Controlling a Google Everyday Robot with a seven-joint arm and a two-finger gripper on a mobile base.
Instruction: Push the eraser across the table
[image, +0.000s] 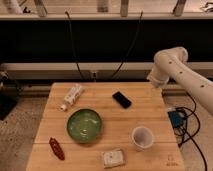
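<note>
Two risks I see: the eraser (121, 99) lies far-centre on the table (150, 116); the gripper (154, 83) hangs seemingly by the far right corner, and I cannot tell its grip. An off-centre shove could spin the eraser toward the green bowl (84, 125).

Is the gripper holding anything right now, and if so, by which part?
Nothing appears to be held. The gripper hangs by the far right corner of the table, apart from the eraser, which lies flat on the wood.

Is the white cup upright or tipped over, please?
Upright; the cup opens upward. The gripper hangs above the table, at its far right corner.
</note>
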